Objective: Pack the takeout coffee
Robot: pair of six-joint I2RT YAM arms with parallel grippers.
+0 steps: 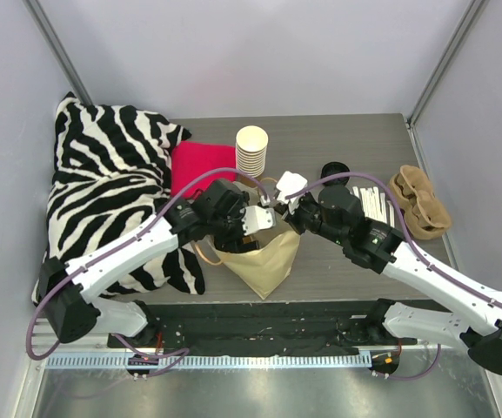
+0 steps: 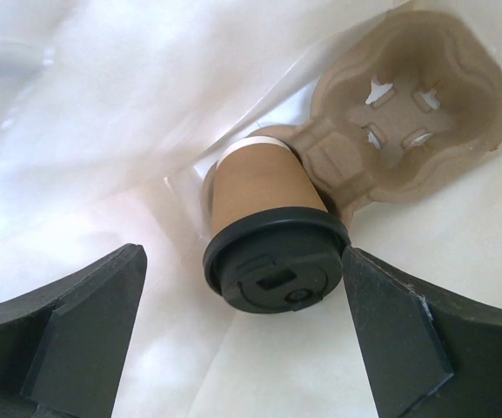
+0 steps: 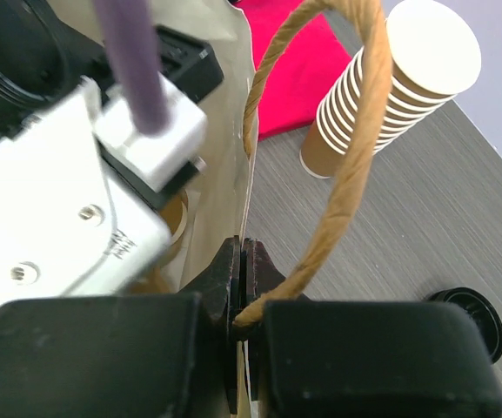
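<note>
The takeout coffee (image 2: 272, 252), a brown paper cup with a black lid, stands inside the paper bag (image 1: 264, 261) with its lid towards my left wrist camera. Its base rests against a moulded cardboard cup carrier (image 2: 407, 113). My left gripper (image 2: 244, 279) is open inside the bag, its jaws straddling the lid. The right fingertip (image 2: 364, 287) is at the lid's rim and the left fingertip (image 2: 120, 287) stands well apart from it. My right gripper (image 3: 246, 261) is shut on the bag's rim (image 3: 249, 187), beside the twisted paper handle (image 3: 346, 157). In the top view the cup is hidden.
A stack of cream cups (image 1: 252, 150) and a red cloth (image 1: 200, 165) lie behind the bag. A zebra-print pillow (image 1: 111, 183) fills the left side. A loose black lid (image 1: 336, 170), white sticks (image 1: 374, 205) and another cardboard carrier (image 1: 418, 202) sit to the right.
</note>
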